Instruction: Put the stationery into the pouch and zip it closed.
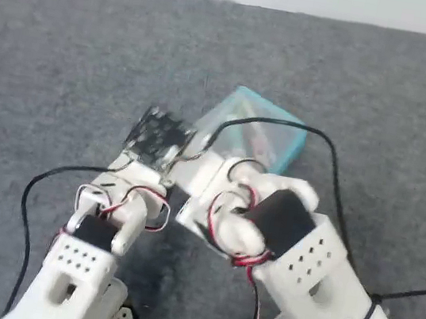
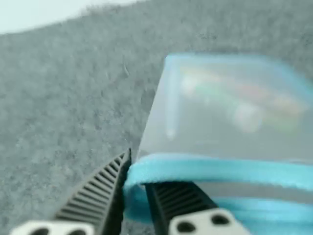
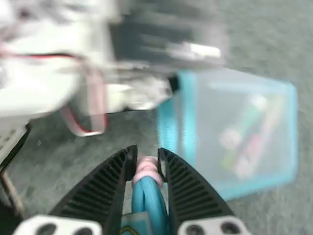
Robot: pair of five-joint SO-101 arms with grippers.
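One pouch [image 1: 260, 138], two grippers: left gripper [image 2: 137, 171] pinches its blue rim [image 2: 220, 169], right gripper [image 3: 146, 152] pinches a blue thing with a pink end [image 3: 145, 169]

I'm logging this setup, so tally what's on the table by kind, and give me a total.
Pouch: 1
Pincers: 2, left pincer on the pouch rim, right pincer on a blue and pink thing
Blue and pink thing: 1
Stationery inside: too blurred to count
Total: 4 counted

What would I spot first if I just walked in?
The see-through pouch with blue edges lies mid-table on grey felt, with colourful pens inside. The left gripper pinches its blue edge, and the right gripper pinches a blue cord with a pink end.
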